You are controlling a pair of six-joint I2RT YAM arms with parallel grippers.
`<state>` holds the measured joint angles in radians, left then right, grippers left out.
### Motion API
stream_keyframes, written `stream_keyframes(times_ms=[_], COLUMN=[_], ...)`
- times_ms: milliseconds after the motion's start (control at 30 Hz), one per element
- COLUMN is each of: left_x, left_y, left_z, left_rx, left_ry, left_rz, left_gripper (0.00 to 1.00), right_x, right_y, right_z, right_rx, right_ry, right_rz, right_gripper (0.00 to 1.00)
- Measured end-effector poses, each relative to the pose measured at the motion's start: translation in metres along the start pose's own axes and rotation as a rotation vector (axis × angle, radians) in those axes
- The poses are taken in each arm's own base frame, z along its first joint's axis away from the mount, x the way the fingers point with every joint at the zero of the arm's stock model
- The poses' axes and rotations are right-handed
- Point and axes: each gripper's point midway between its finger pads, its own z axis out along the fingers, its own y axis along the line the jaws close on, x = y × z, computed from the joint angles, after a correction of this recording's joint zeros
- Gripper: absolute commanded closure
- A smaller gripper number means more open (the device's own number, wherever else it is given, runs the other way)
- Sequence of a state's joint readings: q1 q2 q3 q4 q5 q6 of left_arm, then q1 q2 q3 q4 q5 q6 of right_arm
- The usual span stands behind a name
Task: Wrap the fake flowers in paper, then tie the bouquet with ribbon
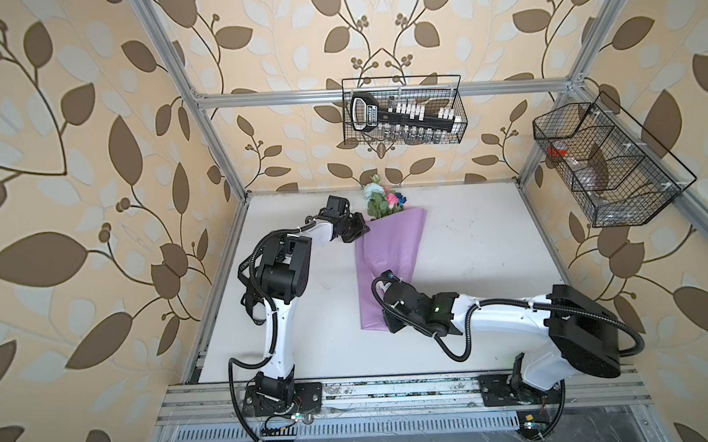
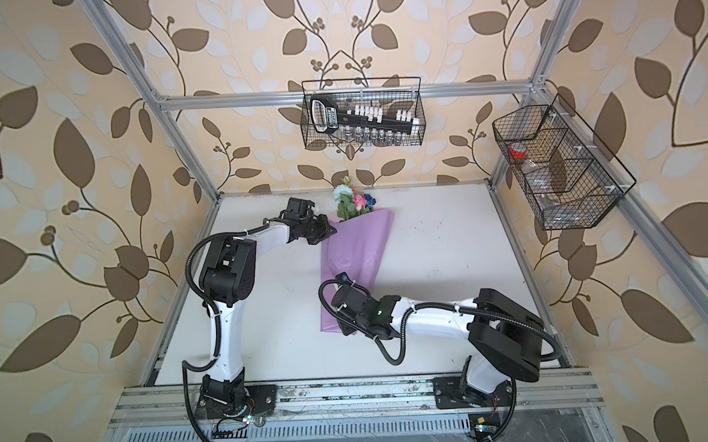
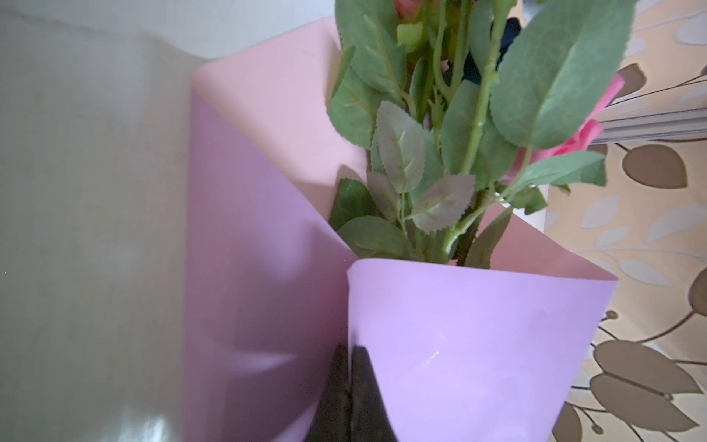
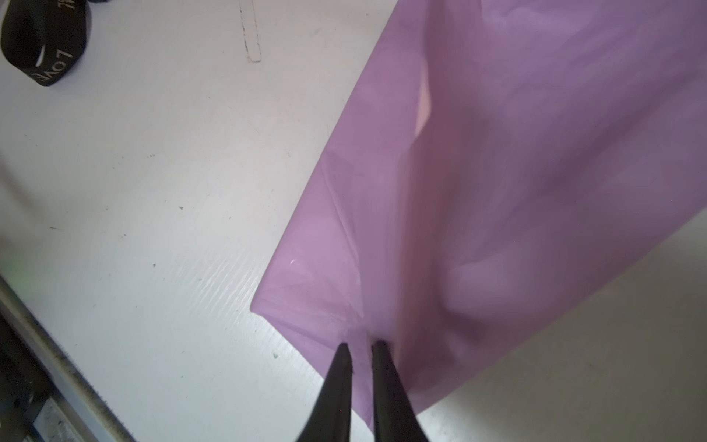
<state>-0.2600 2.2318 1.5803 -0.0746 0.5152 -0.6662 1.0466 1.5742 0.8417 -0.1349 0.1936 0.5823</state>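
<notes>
– Brown leaves cover the walls [image 1: 70, 162] all round, and a white table [image 1: 470, 245] sits in the middle. What lies on it?
– The bouquet of fake flowers [image 1: 387, 253] lies near the middle of both top views. Its pale, pink and dark blue blooms point up toward the back wall. Its narrow foot points down the frame.
– What is round the stems?
– Lilac wrapping paper [image 3: 478, 344], pink inside, curls round them like a cone.
– What does the left gripper [image 3: 349, 350] do?
– Its two black fingers are pressed tight together on the paper's edge, just under the green leaves.
– And the right gripper [image 4: 361, 344]?
– It is down at the foot of the paper. Its fingers stand close, with a thin gap, and the paper's edge sits in that gap. Whether they pinch it cannot be told.
– Anything else?
– A black ribbon [image 4: 42, 42] with white letters lies on the table, apart from the paper. A wire basket [image 1: 356, 141] hangs on the back wall, upper middle of the frame.
</notes>
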Motion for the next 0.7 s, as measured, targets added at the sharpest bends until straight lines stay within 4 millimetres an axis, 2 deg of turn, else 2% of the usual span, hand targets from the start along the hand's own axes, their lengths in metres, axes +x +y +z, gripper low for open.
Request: stream_keyframes(times_ms=[267,433,533,633,700], left_x=[-0.003,-0.003,-0.004,-0.004,-0.004], left_y=[0.002,0.001,0.000,-0.001,-0.001], left_z=[-0.002,-0.003,-0.004,-0.004,-0.004], left_rx=[-0.001,0.000,0.000,0.001,0.003], left_ry=[-0.005,-0.007,-0.008,-0.009,-0.008], left_rz=[-0.001,0.001,0.008,0.014,0.020], left_gripper=[0.96,0.98,1.00,1.00,1.00], right_x=[-0.013,-0.005,-0.004,-0.007,-0.016], right_y=[0.024,0.029,0.032,0.036,0.038], right_z=[0.002,0.014,0.014,0.006,-0.010], right_rx=[-0.126,-0.157,-0.176,-0.202,-0.228], right_ry=[-0.034,-0.005,0.006,-0.005,-0.039], right_rz=[0.009,0.009,0.008,0.007,0.008], right_gripper=[0.85,0.85,0.85,0.83,0.82])
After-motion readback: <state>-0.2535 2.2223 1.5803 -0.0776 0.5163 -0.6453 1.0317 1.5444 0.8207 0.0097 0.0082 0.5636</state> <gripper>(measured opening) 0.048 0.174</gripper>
